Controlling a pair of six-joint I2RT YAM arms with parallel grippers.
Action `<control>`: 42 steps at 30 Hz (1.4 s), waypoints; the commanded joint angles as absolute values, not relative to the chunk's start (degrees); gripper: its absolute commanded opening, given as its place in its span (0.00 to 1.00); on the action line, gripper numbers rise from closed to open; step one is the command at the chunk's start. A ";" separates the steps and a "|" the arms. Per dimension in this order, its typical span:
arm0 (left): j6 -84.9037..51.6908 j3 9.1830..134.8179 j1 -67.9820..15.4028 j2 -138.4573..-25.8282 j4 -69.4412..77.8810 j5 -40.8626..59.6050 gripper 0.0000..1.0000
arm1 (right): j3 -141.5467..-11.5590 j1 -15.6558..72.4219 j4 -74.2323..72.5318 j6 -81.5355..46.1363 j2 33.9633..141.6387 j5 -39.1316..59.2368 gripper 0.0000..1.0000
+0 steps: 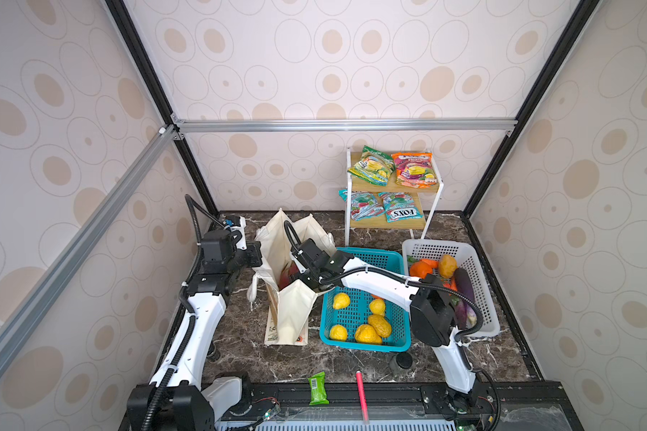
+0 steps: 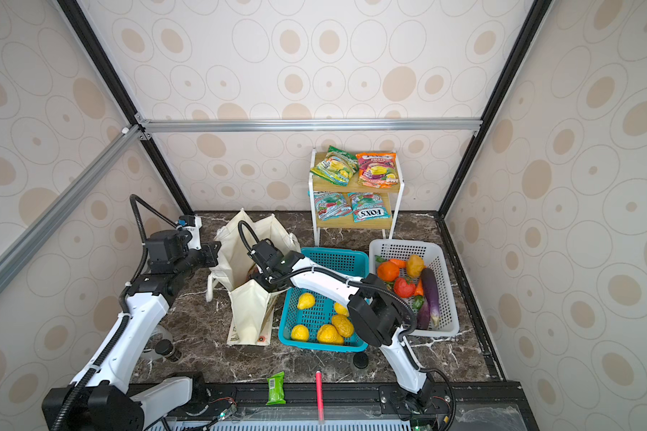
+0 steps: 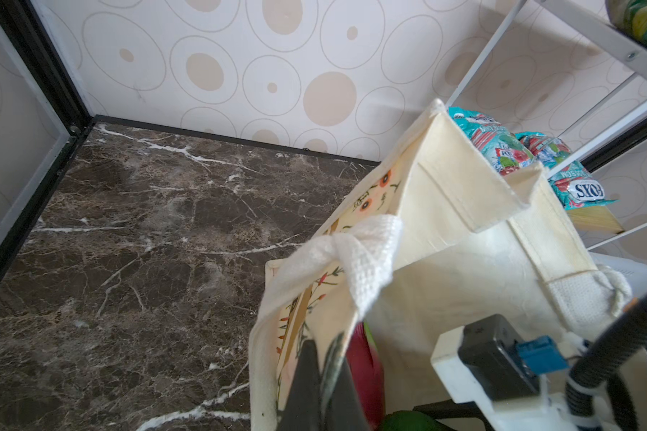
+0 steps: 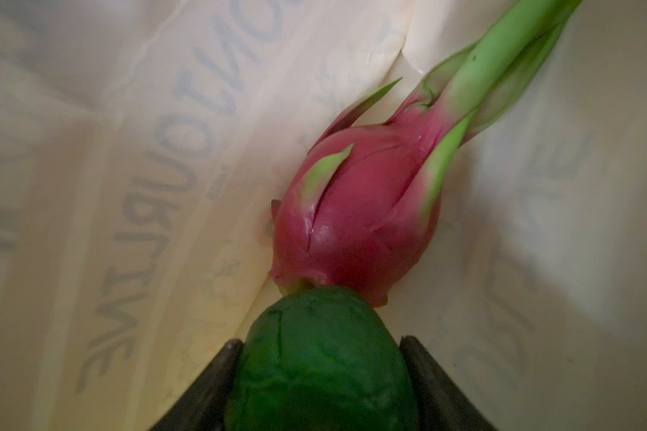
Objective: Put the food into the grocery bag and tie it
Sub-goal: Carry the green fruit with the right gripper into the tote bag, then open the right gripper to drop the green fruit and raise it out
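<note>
While the left gripper (image 3: 324, 384) pinches a side wall of the grocery bag (image 1: 296, 309) with jaws closed tight, the right gripper (image 4: 322, 345) reaches down inside the bag. It clasps the dark green fruit (image 4: 322, 373), which touches the pink dragon fruit (image 4: 355, 224) lying at the bag's bottom.

Lab test cell, not a real shop. I'm looking into a box framed in aluminium extrusion (image 1: 344, 125). Its walls are oval-print wallpaper panels (image 1: 352, 56). The floor is a marble-pattern tabletop (image 1: 314, 358) with a black mounting rail (image 1: 389, 392) along the near edge. Grocery props are staged on it: a two-tier shelf rack (image 1: 389, 224) at the back, a blue basket (image 1: 374, 258) of toy lemons (image 1: 367, 333), and a white basket (image 1: 430, 249) beside it.
</note>
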State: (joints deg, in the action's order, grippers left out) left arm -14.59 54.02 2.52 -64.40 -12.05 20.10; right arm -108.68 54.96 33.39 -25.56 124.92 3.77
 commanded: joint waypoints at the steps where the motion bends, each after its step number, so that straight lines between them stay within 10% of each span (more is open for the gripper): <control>1: -14.49 54.59 2.72 -64.06 -10.82 20.91 0.00 | -111.16 55.35 38.42 -26.69 128.87 1.82 0.65; 15: -14.42 53.13 2.72 -63.37 -9.76 20.50 0.00 | -112.55 55.35 42.20 -29.35 135.86 -0.04 0.67; 25: -14.04 52.17 2.72 -63.85 -9.01 19.82 0.00 | -109.14 55.55 38.52 -27.89 127.85 2.80 0.99; 42: -11.68 49.77 2.72 -61.92 -7.45 15.16 0.00 | -106.36 57.53 35.32 -23.20 112.65 -2.03 1.00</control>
